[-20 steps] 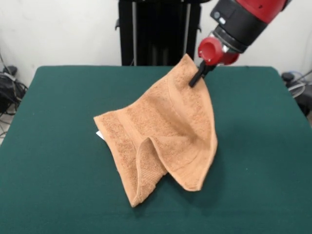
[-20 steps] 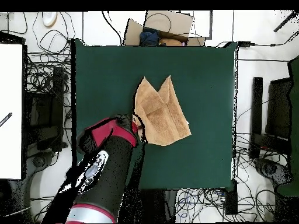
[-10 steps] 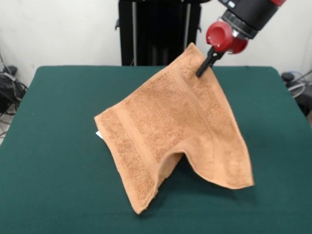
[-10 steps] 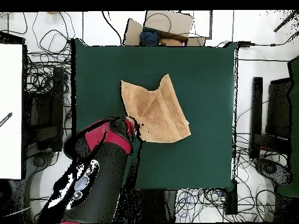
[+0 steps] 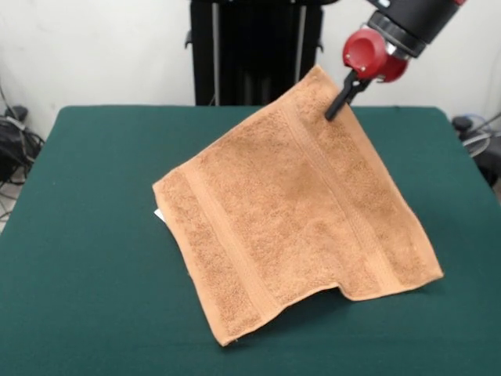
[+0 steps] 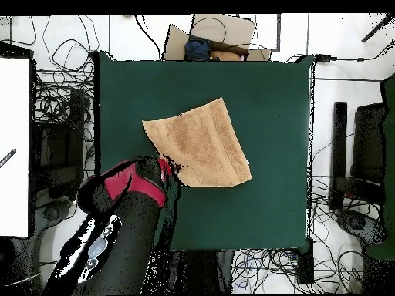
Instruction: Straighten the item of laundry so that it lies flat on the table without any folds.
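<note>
The orange-tan towel (image 5: pixel 290 211) is spread wide over the dark green table (image 5: pixel 86 235), with woven band stripes near its left and right edges. A small white tag (image 5: pixel 159 215) peeks out at its left edge. My gripper (image 5: pixel 338 100) is shut on the towel's far corner and holds that corner raised above the table at the far right. The towel slopes down from there to its near edges on the felt. In the overhead view the towel (image 6: pixel 197 142) lies mid-table, with the gripper (image 6: pixel 171 168) at its lower-left corner.
The black robot pedestal (image 5: pixel 254 51) stands behind the table's far edge. Cables and boxes lie on the floor around the table in the overhead view (image 6: pixel 212 38). A white surface (image 6: pixel 14 146) is at the left edge.
My gripper has moved up and to the right in the front view with the corner. The towel's folded part has opened out, and the towel now spreads wide.
</note>
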`<state>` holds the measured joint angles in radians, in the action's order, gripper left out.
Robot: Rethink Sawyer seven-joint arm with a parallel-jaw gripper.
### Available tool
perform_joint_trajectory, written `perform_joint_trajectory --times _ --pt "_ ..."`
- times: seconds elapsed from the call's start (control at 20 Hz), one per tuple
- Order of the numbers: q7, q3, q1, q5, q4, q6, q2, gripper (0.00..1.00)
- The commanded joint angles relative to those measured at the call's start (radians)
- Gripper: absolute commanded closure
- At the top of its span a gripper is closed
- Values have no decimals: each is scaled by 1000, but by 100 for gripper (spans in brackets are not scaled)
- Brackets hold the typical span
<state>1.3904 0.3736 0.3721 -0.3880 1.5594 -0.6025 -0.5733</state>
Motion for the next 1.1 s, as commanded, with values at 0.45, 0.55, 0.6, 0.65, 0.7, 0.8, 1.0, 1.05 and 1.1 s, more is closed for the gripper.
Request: perform_joint_trajectory --times 0.45,0.55,0.6,0.65,0.7,0.8,1.0,1.05,1.1 --pt "225 -26 24 4 96 56 29 0" --pt "223 -30 23 7 98 51 31 0" --pt "223 -31 23 9 98 49 31 0" --pt "220 -33 22 10 98 47 31 0" --pt "225 -30 26 10 97 45 31 0" --pt "229 -30 26 13 100 51 31 0" --pt "221 -45 8 31 107 46 11 0" --pt "200 -57 -7 41 113 33 -13 0" --pt "188 -65 -16 56 114 9 -38 0"
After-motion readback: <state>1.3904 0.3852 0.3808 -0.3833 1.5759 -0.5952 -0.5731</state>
